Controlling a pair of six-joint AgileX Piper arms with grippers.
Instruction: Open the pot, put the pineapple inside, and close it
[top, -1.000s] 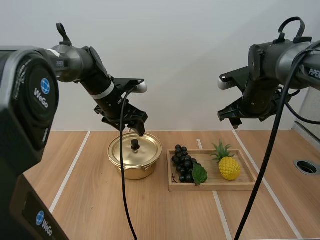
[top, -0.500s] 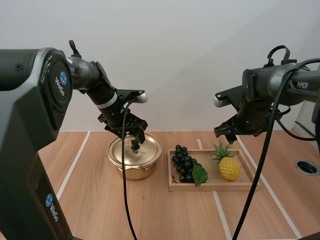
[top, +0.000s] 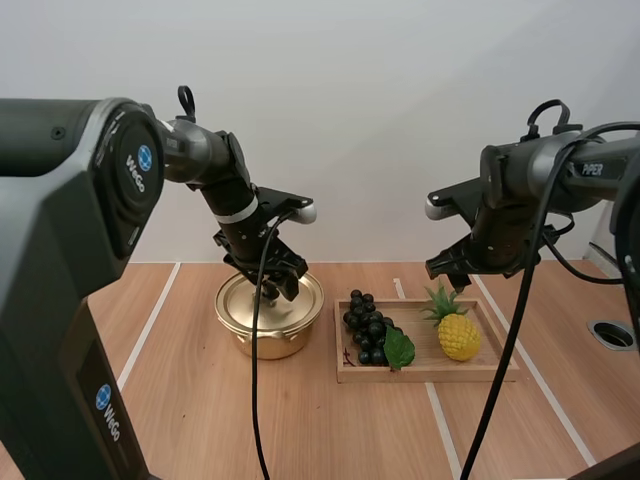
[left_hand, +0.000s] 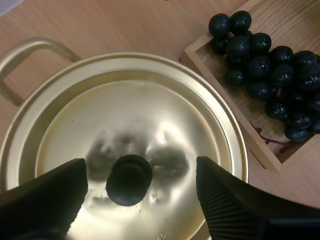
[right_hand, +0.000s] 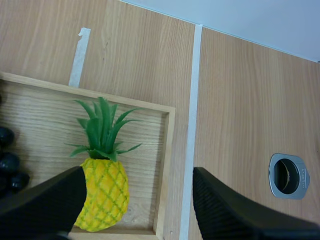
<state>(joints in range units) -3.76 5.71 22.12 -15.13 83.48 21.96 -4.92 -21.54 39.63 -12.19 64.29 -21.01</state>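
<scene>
A plain white wall (top: 400, 100) stands behind the light wooden tabletop (top: 180, 400), which carries white tape lines (top: 150, 320) and a round metal-rimmed hole (top: 612, 334) near its right edge

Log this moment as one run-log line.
left gripper open astride lid knob | right gripper open over pineapple | lid on pot | pineapple in wooden tray

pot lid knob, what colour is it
The knob is black, on a shiny gold lid; clearest in the left wrist view.
</scene>
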